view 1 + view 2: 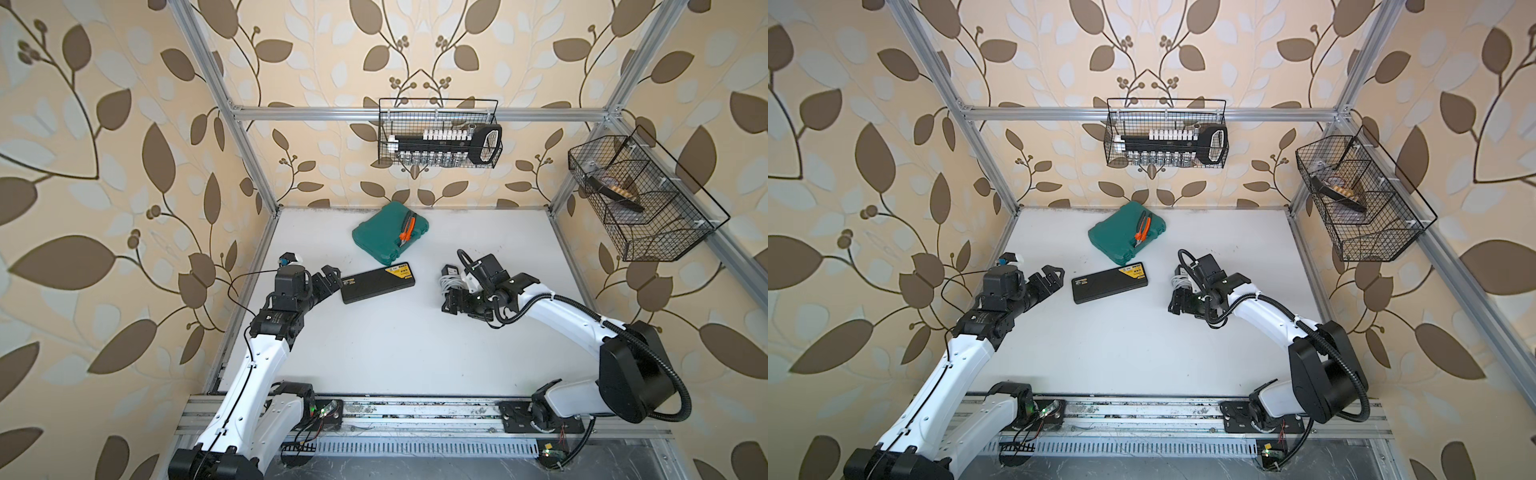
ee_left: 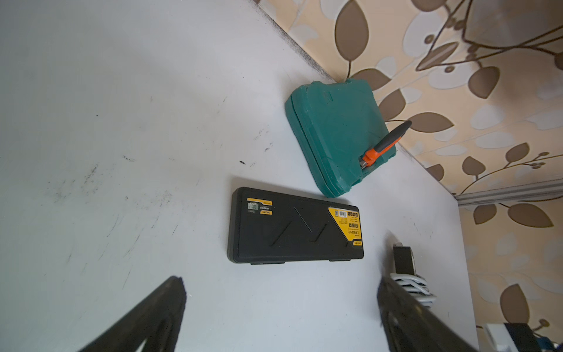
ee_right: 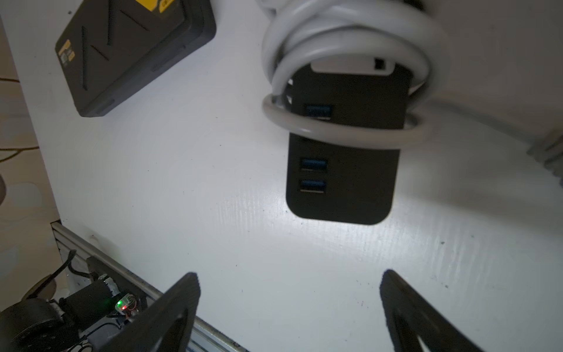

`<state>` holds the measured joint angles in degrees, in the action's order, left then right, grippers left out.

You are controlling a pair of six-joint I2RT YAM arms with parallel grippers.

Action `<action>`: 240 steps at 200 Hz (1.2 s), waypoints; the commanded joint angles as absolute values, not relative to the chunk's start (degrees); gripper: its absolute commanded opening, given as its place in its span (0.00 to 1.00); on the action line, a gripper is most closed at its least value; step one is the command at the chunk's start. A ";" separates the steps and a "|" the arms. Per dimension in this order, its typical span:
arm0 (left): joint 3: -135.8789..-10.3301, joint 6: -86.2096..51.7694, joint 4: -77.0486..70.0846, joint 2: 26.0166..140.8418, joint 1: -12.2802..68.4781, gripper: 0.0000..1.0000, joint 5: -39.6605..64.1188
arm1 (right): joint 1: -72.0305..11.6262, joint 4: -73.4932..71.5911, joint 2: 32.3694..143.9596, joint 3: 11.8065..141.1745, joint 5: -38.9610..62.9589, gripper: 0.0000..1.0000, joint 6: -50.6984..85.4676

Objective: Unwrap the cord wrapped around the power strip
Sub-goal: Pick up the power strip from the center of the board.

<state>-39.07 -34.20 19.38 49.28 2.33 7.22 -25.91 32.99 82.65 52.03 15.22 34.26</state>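
Note:
The power strip [image 3: 344,176] is a small black bar with blue ports, lying on the white table right of centre. The light-grey cord [image 3: 344,134] is looped several times around the bar, and one strand trails off across the table. My right gripper [image 3: 289,279] is open just short of the strip's port end, with only bare table between its fingers. In both top views the cord [image 1: 451,284] [image 1: 1179,282] lies just beyond the right gripper [image 1: 451,303]. My left gripper [image 2: 280,283] [image 1: 330,276] is open and empty at the left. In the left wrist view the strip [image 2: 403,260] shows far off.
A long black case with a yellow label [image 1: 376,282] lies between the two grippers. Behind it is a green case [image 1: 390,237] with orange-handled pliers [image 1: 405,235] on top. Wire baskets hang on the back wall [image 1: 440,133] and the right wall [image 1: 640,199].

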 commanded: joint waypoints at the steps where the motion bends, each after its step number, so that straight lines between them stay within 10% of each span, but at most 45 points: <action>1: -39.90 -32.22 17.59 48.45 3.01 0.99 10.25 | -26.03 30.93 84.18 50.97 12.42 0.91 36.21; 240: -38.32 -32.29 18.02 46.33 3.16 0.99 9.07 | -22.68 20.81 97.05 54.84 13.81 0.47 37.00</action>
<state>-38.35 -33.63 18.22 47.24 2.70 8.95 -22.81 21.58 96.62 54.02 14.35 36.47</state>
